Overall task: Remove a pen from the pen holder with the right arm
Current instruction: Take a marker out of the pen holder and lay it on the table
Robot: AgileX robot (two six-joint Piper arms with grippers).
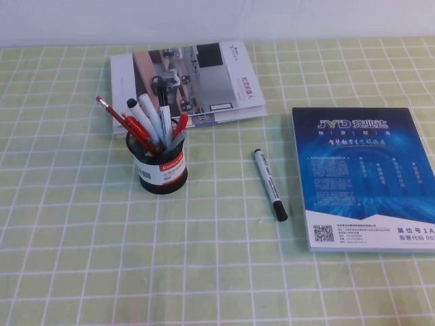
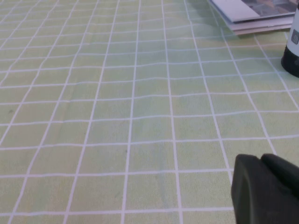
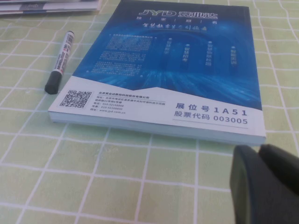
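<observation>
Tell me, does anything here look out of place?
One marker lies loose on the cloth between the holder and the blue booklet; the other pens stand in the holder. Nothing looks spilled or damaged. The left pincer hangs over bare cloth, the right pincer just before the booklet.

The left gripper (image 2: 261, 164), jaws apparently together, hangs over checked cloth (image 2: 117, 116); booklets (image 2: 254, 14) and pen holder (image 2: 293, 60) beyond.
</observation>
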